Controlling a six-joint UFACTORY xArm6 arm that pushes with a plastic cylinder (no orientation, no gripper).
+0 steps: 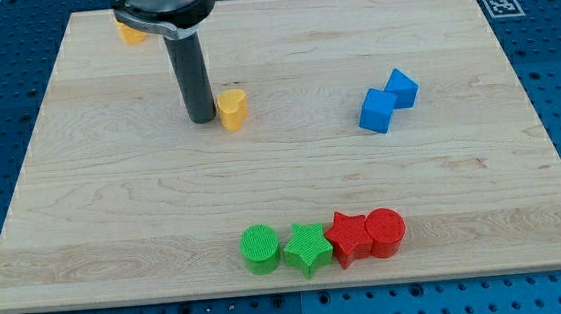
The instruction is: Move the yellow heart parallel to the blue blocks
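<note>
**Heart level with the blue pair, tip at its side**

The wooden board (271,37) carries the arm's rod, which holds nothing; its tip (200,118) touches the left side of the yellow heart (233,109). Two blue blocks (388,101) sit touching, well apart towards the view's right. The heart lies roughly level with them, so the task looks nearly done, perhaps needing a small nudge. Another yellow block (130,32) is partly hidden at top left.
</note>
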